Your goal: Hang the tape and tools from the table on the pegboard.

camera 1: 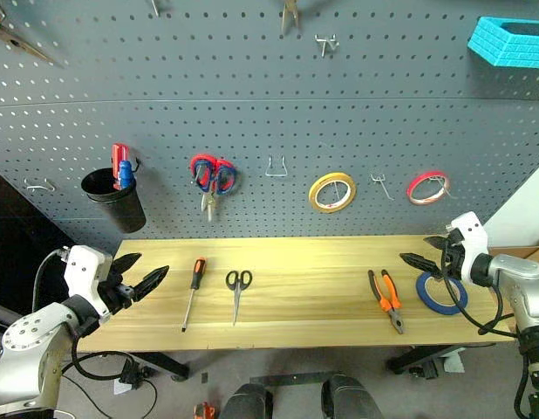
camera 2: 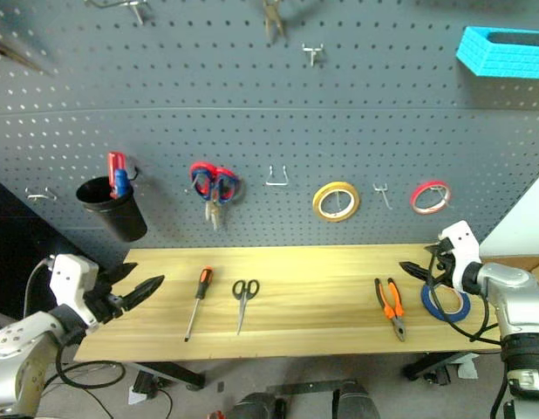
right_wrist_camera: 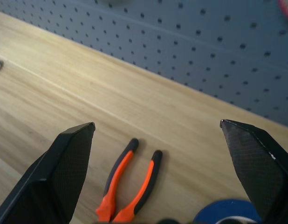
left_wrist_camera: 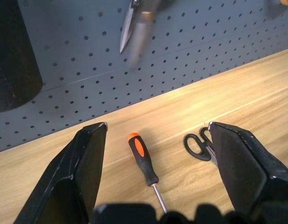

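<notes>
Both jaws stand apart, empty. The tape point(camera 1: 441, 293), right of the pliers point(camera 1: 385, 299), looks light and stiff; pinch through its rim.

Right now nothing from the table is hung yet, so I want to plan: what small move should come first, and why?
Probably lower the right gripper onto the blue tape. Its fingers stand open and empty just above that ring, which lies flat on the table beside the pliers, and a bare hook waits on the pegboard nearby.
</notes>
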Robot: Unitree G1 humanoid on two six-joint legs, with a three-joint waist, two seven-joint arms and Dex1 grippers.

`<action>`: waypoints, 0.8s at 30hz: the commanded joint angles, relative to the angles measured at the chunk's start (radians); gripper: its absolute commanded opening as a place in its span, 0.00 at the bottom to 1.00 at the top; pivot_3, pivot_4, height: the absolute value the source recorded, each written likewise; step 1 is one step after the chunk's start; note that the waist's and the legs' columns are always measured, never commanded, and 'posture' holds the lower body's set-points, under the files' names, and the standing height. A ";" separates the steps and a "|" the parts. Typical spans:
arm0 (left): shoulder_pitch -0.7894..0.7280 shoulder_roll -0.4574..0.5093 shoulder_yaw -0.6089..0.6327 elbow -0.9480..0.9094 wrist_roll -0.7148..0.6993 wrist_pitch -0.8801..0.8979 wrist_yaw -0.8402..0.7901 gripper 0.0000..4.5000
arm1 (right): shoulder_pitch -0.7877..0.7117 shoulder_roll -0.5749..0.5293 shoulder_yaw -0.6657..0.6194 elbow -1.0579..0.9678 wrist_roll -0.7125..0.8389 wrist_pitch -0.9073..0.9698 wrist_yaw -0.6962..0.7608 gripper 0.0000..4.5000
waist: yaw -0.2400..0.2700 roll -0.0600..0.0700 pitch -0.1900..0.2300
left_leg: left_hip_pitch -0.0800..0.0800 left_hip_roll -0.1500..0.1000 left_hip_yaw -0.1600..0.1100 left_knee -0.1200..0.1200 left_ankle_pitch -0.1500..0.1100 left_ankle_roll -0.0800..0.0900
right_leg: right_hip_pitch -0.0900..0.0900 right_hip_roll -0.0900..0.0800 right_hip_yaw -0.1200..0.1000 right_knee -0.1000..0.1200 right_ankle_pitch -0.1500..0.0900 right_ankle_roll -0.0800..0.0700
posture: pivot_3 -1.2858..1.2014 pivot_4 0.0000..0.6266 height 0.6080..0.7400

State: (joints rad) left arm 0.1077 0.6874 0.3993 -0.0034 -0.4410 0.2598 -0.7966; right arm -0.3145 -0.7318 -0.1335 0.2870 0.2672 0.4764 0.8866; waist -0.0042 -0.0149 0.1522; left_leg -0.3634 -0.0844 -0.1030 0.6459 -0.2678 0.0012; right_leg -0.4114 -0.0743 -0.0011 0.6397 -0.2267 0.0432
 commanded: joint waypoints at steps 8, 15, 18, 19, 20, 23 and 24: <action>0.037 0.024 -0.029 -0.118 -0.039 0.066 -0.057 0.83 | 0.080 -0.025 -0.031 -0.122 0.018 0.103 -0.036 1.00 | 0.001 -0.001 0.037 | -0.003 0.003 -0.001 0.000 -0.002 -0.001 | 0.000 0.001 -0.004 -0.005 0.001 -0.001 | 0.50 0.33 1.00; -0.044 -0.097 -0.335 -0.195 0.074 0.075 -0.019 0.83 | 0.120 -0.020 -0.025 -0.139 -0.008 0.183 -0.120 1.00 | 0.002 0.002 0.067 | -0.009 0.004 -0.003 0.000 -0.002 -0.001 | -0.002 0.001 -0.007 -0.012 0.005 -0.007 | 0.48 0.42 1.00; -0.099 -0.192 -0.475 -0.188 0.134 0.059 0.008 0.83 | 0.123 -0.006 -0.032 -0.125 -0.013 0.200 -0.158 1.00 | -0.004 0.001 0.076 | -0.017 0.004 -0.003 0.001 -0.002 0.000 | -0.009 0.001 -0.007 -0.011 0.006 -0.008 | 0.47 0.44 1.00; -0.129 -0.232 -0.526 -0.171 0.150 0.053 0.008 0.83 | 0.114 0.000 -0.029 -0.100 -0.025 0.204 -0.184 1.00 | -0.006 0.000 0.081 | -0.018 0.004 -0.003 0.001 -0.002 0.000 | -0.010 0.002 -0.007 -0.011 0.007 -0.008 | 0.47 0.45 1.00; -0.149 -0.257 -0.558 -0.158 0.161 0.049 0.008 0.83 | 0.108 0.004 -0.026 -0.082 -0.033 0.207 -0.202 1.00 | -0.006 0.000 0.085 | -0.018 0.005 -0.003 0.001 -0.002 0.000 | -0.010 0.002 -0.008 -0.011 0.007 -0.009 | 0.47 0.45 1.00; -0.203 -0.322 -0.654 -0.124 0.210 0.042 0.009 0.83 | 0.084 0.020 -0.026 -0.034 -0.050 0.226 -0.269 1.00 | -0.017 -0.001 0.095 | -0.019 0.005 -0.003 0.002 -0.002 0.000 | -0.010 0.002 -0.008 -0.011 0.008 -0.009 | 0.47 0.48 1.00; -0.224 -0.347 -0.686 -0.108 0.222 0.042 0.008 0.83 | 0.070 0.030 -0.032 -0.011 -0.051 0.226 -0.287 1.00 | -0.022 -0.001 0.096 | -0.019 0.005 -0.003 0.001 -0.002 0.000 | -0.010 0.002 -0.008 -0.011 0.008 -0.009 | 0.46 0.49 1.00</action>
State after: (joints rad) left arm -0.1015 0.3609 -0.2433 -0.1202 -0.2406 0.3190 -0.7933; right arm -0.2235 -0.7085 -0.1378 0.2571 0.2201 0.6981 0.6305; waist -0.0266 -0.0158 0.2484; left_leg -0.3821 -0.0794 -0.1054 0.6471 -0.2701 0.0009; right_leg -0.4213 -0.0723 -0.0090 0.6284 -0.2191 0.0340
